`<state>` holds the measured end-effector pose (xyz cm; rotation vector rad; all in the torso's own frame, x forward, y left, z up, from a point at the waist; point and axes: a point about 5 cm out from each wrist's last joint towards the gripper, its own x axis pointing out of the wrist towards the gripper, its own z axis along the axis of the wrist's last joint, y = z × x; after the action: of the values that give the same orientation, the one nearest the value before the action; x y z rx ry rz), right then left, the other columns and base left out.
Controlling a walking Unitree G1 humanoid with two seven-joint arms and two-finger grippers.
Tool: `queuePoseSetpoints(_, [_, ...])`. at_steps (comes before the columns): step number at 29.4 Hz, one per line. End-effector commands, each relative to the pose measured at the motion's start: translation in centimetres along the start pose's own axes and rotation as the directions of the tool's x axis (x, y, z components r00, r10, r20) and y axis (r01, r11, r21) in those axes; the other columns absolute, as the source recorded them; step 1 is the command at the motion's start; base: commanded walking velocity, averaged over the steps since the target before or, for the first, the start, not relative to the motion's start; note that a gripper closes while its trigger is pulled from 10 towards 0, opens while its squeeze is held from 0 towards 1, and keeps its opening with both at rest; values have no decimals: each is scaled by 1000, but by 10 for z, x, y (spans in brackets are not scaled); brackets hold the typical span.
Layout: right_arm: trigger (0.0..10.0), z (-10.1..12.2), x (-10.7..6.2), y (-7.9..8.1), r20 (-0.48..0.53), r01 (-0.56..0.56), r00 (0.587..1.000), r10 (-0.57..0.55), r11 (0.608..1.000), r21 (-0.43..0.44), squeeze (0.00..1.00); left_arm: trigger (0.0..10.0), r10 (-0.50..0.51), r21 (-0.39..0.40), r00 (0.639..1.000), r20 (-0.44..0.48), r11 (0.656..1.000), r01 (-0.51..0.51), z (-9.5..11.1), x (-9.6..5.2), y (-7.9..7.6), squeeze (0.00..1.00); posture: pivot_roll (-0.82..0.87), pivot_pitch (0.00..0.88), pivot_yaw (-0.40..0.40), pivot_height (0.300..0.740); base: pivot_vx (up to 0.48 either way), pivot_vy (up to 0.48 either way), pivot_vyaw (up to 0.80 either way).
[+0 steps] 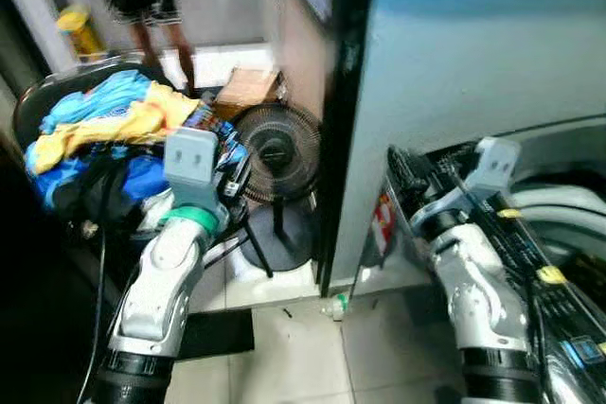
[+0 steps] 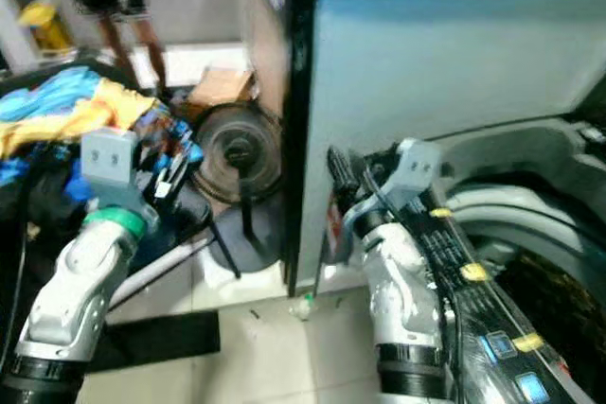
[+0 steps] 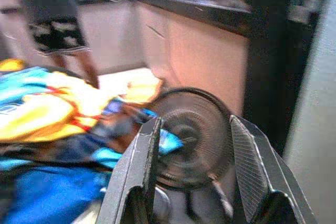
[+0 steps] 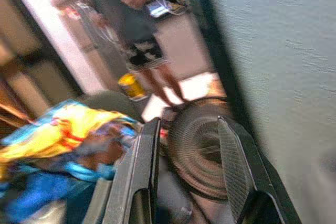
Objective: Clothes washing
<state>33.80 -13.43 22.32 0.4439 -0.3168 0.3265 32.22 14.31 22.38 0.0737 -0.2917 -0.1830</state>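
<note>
Top-loading washing machine (image 1: 568,205) at the right, lid raised, drum open beyond the black control panel (image 2: 473,281). Laundry, a heap of blue, yellow and dark clothes (image 1: 104,130), piled on a dark chair (image 1: 38,92) at the left, well apart from the machine. Floor fan (image 1: 276,153) standing between the two, just beside the chair. Small bottle (image 1: 336,307) lying on the tiles at the machine's foot. Legs of a person (image 1: 142,2) in patterned shorts behind the chair.

Left gripper (image 3: 191,174) raised beside the heap, fingers spread, nothing between them; blue cloth and fan seen along the fingers. Right gripper (image 4: 184,174) held up at the machine's front corner, fingers likewise apart and empty, aimed across at fan and clothes.

Judged step: reach into the heap for a first garment; nothing loaded yet as far as visible. To do well:
- Turn body toward chair first; both views blurred, so settle before closing in.
- Approach the heap from above with left gripper, clear of the fan grille and of the dark cable (image 1: 99,262) hanging near the arm.
- Pinch a raised fold of one top garment rather than dig deep; tangled cloth likely to drag neighbours out.
- Keep right arm off the control panel while pivoting.

Writing: yellow and red stickers on the panel and machine front, blue display patches; none legible through blur. No brand readable.
</note>
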Motion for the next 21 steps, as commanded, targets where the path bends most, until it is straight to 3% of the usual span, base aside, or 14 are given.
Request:
queuePoseSetpoints(1, [10000,2,-2,-3,5,11,1000,-11,1000,11,0,10000,-29,9,999,40,1000,28,8,-1,-6,0,107,17,50,740,0,0,800])
queuePoseSetpoints(4, [10000,9,5,9,30,-44,999,43,999,6,0,10000,-73,5,993,90,997,73,23,2,-13,0,113,26,34,740,0,0,800])
queuePoseSetpoints(11, [10000,10,8,13,33,-55,998,55,998,0,0,10000,-67,-2,993,99,998,68,26,3,-11,0,108,27,48,740,0,0,800])
queuePoseSetpoints(21, [10000,4,4,17,11,-59,998,58,998,13,0,10000,-78,-27,991,108,996,81,29,3,-14,0,103,23,45,740,0,480,0])
